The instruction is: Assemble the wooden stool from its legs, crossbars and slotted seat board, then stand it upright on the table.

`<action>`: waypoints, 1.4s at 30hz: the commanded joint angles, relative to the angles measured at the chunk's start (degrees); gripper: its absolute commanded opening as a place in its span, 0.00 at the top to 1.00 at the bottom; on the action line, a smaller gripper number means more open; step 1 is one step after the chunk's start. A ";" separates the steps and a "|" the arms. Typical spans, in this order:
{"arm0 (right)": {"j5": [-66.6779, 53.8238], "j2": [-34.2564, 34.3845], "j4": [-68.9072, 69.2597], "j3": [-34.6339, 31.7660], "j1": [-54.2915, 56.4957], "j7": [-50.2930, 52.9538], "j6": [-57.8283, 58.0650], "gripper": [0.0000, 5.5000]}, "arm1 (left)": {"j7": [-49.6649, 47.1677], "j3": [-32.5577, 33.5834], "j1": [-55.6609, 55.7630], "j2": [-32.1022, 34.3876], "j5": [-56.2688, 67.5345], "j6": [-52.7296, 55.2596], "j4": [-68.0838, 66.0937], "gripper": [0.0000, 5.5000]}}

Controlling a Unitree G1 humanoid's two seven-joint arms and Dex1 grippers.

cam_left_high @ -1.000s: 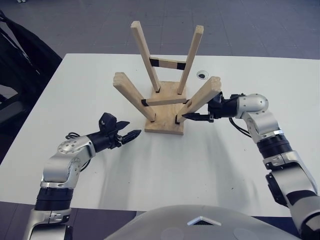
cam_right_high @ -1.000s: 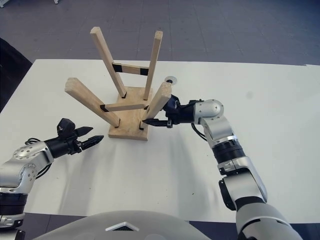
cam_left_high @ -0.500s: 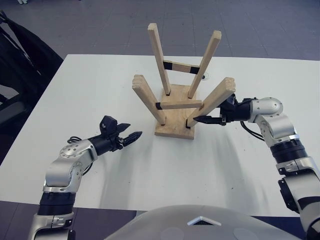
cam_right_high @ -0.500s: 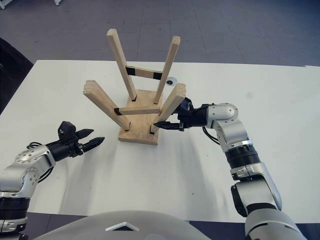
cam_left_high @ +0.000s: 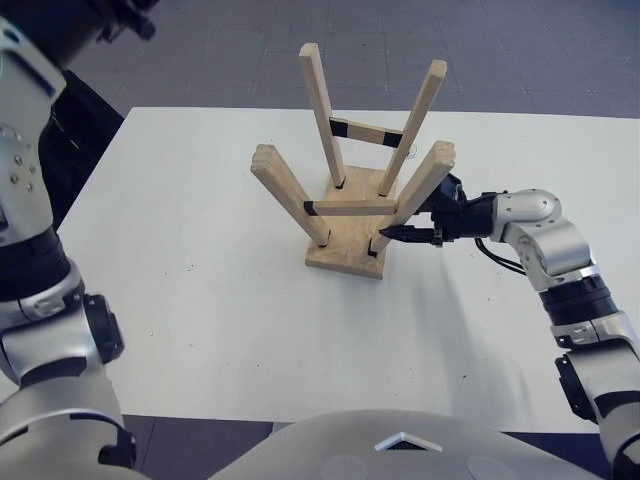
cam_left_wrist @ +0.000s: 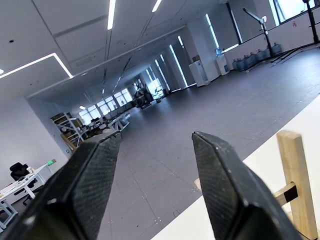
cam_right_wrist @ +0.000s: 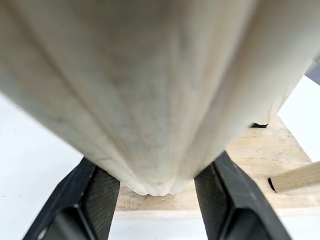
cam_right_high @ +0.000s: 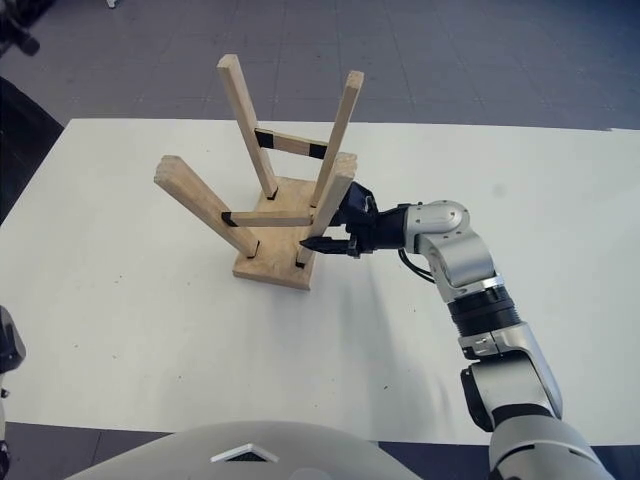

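The wooden stool stands upside down on the white table [cam_left_high: 200,300]. Its seat board [cam_left_high: 345,255] lies flat, and its legs point up, joined by crossbars with black-taped ends [cam_left_high: 370,130]. My right gripper [cam_left_high: 402,235] is shut on the near right leg [cam_left_high: 418,190] just above the seat board. In the right wrist view that leg [cam_right_wrist: 150,90] sits between the two black fingers [cam_right_wrist: 85,210]. My left gripper [cam_left_wrist: 155,175] is open and empty, raised high above the table's left side. The top of one leg [cam_left_wrist: 295,180] shows past it.
The table's left half and front strip are bare white surface. Dark grey floor [cam_left_high: 500,50] lies beyond the far edge. A dark object [cam_left_high: 85,110] stands off the table's left corner. My raised left arm [cam_left_high: 30,200] is along the left side.
My left arm has lifted off the table, where its gripper lay near the stool, and swung up high. The right gripper keeps its hold on the leg. The stool has shifted slightly left.
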State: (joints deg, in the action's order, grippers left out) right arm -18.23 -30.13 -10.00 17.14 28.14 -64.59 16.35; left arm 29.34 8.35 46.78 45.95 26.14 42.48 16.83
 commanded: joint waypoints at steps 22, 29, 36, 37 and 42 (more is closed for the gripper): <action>6.09 2.26 -2.36 5.50 -1.80 4.67 3.66 0.63 | -6.44 -37.38 -13.12 -10.41 -14.68 8.91 14.22 0.52; 5.94 2.60 -0.58 5.44 -1.21 4.49 4.83 0.63 | -5.54 -46.39 -18.51 -8.59 -26.88 4.58 10.10 0.52; 6.73 2.79 2.24 6.53 -0.06 4.80 6.02 0.63 | -2.03 -51.62 -21.68 -9.92 -31.97 4.20 5.77 0.52; 7.00 2.85 2.04 6.60 0.04 5.04 6.01 0.63 | -0.97 -52.33 -22.27 -9.48 -32.34 4.47 5.46 0.52; 7.38 2.53 1.31 6.35 -0.32 5.68 5.58 0.63 | 2.14 -52.85 -25.74 -7.81 -32.62 6.18 5.32 0.52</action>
State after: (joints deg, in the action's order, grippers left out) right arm -14.72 -27.21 -8.00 19.96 28.73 -58.01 18.93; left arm 24.04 -38.08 31.00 34.63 -8.29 42.11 29.00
